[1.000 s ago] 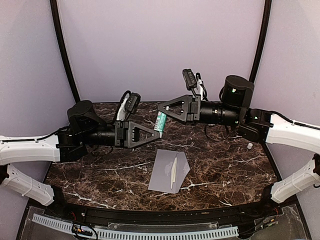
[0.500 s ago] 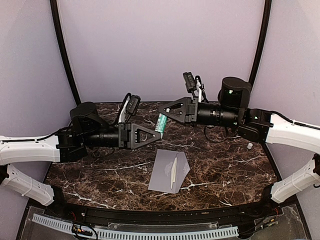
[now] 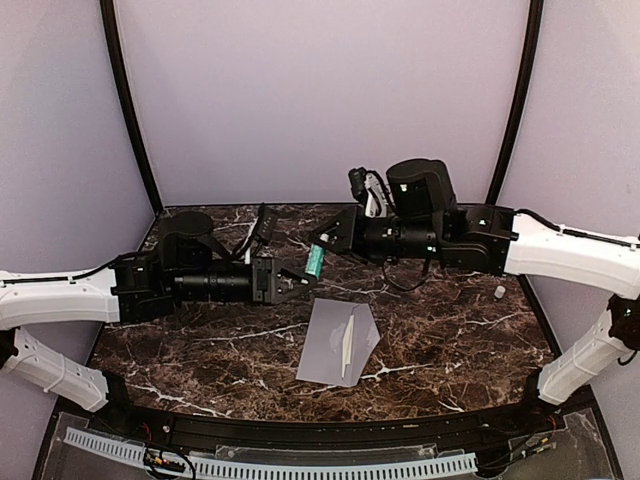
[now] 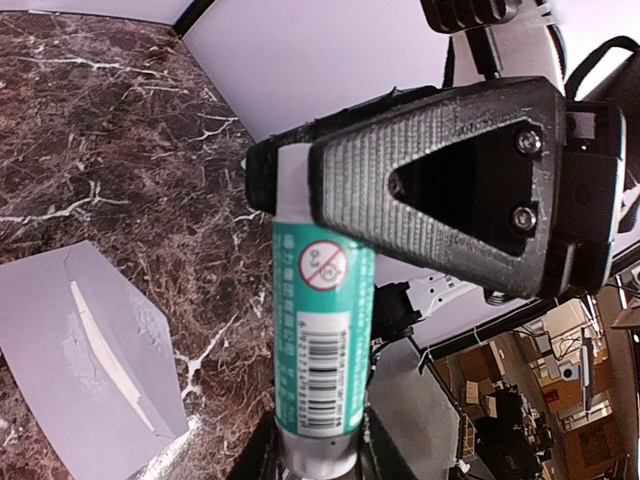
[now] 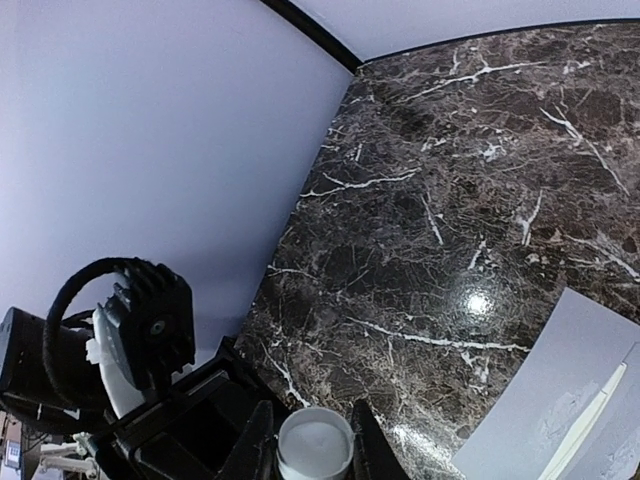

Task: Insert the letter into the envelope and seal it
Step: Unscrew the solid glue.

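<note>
Left arm (image 3: 60,295) reaches level across the table (image 3: 450,330) towards centre. Left claw (image 3: 303,276) is narrowed onto the lower end of a green glue stick (image 3: 315,262), held clear of the table. Below and just right of the stick, the letter (image 3: 347,343), a narrow pale strip of it showing, lies inside the grey envelope (image 3: 322,355). Right claw (image 3: 323,243) is clamped on the stick's white upper end. Right arm (image 3: 560,250) extends level from the right.
</note>
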Motion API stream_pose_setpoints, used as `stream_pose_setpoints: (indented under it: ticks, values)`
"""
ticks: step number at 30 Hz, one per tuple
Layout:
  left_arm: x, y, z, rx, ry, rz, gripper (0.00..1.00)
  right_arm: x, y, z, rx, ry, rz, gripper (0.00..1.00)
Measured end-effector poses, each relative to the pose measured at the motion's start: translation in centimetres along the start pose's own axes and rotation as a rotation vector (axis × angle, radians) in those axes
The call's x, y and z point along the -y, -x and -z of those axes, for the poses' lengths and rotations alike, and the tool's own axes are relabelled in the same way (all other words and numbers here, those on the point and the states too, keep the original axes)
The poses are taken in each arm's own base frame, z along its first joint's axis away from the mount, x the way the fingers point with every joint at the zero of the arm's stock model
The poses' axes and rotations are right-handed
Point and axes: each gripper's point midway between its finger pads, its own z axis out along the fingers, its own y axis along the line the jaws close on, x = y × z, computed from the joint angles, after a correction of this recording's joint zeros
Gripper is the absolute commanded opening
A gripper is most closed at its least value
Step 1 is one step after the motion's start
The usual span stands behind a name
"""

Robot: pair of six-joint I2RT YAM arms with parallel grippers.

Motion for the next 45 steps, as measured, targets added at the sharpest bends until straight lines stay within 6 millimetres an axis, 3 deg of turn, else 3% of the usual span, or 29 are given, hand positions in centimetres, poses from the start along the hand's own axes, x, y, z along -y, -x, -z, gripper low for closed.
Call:
stream_pose_setpoints:
  ticks: [11, 15, 18, 24, 29, 34, 45]
  values:
    - [-4.0, -2.1, -1.2, -0.068, 0.138, 0.033, 0.00, 4.1, -1.7, -2.6, -0.017, -0.226, -0.061, 0.06]
    - [-4.0, -2.2, -1.4, -0.072, 0.135, 0.035, 0.00, 4.2, -1.8, -2.5, -0.018, -0.232, -0.063, 0.19]
    - [-3.6, -2.1, -1.5, -0.069, 0.112, 0.032, 0.00, 3.9, -1.7, -1.9, -0.003, -0.204, -0.059, 0.35]
    - [-2.0, -1.3, -1.5, -0.052, 0.039, 0.053, 0.00, 2.8, -1.0, 1.6, 0.024, -0.098, -0.031, 0.68]
    - [-0.1, -0.3, -1.0, -0.025, -0.037, 0.052, 0.00, 0.1, 0.8, 5.1, 0.090, 0.069, 0.007, 0.80]
    - [3.9, 1.1, 0.9, 0.027, -0.206, -0.003, 0.00, -2.1, 1.0, 7.5, 0.128, 0.283, 0.049, 0.81]
    - [11.1, 1.5, 4.2, 0.024, -0.555, -0.131, 0.00, -9.2, -1.8, 8.6, 0.049, 0.666, 0.209, 0.71]
